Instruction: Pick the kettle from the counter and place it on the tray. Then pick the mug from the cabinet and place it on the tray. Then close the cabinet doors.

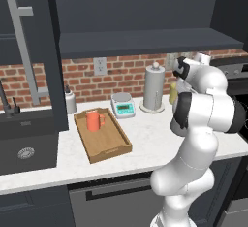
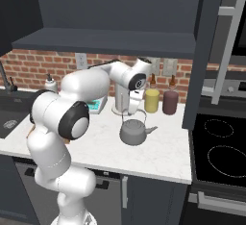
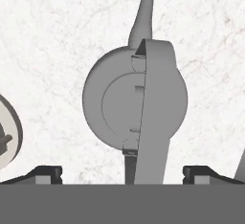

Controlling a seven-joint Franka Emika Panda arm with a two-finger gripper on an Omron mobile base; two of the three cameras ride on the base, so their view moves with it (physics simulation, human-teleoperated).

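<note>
We see the kettle [image 2: 134,131], squat and dark grey, standing upright on the white speckled table [image 2: 158,156], its arched handle up and its short spout pointing toward the stove [image 2: 218,147]. In the hand view the kettle [image 3: 136,98] lies straight below the camera, its handle band crossing the lid and its spout aimed at the top of the picture.

The end effector [image 2: 132,107] hangs just above the kettle's handle, pointing down. Its two dark fingertips [image 3: 45,174] stand far apart at the bottom corners of the hand view, spread wide with nothing between them, on either side of the kettle's handle; they seem not to touch it, though the angle makes that hard to judge.

Just behind the kettle stand a tall grey paper-towel cylinder [image 1: 154,89], a yellow jar [image 2: 152,100] and a maroon jar [image 2: 169,101], in a row along the brick wall [image 1: 121,73].

Well to the left of the kettle, the light-brown wooden tray [image 1: 104,151] rests on the table at an angle. The orange-red mug [image 1: 94,121] stands upright inside it, toward its far end. A small scale [image 1: 122,105] sits between the tray and the paper towels, and a white bottle [image 1: 70,101] stands by the sink [image 1: 26,146].

Above, the cabinet [image 1: 145,12] is open, with one cabinet door [image 1: 34,51] swung out at the left and another [image 2: 216,51] at the right.
</note>
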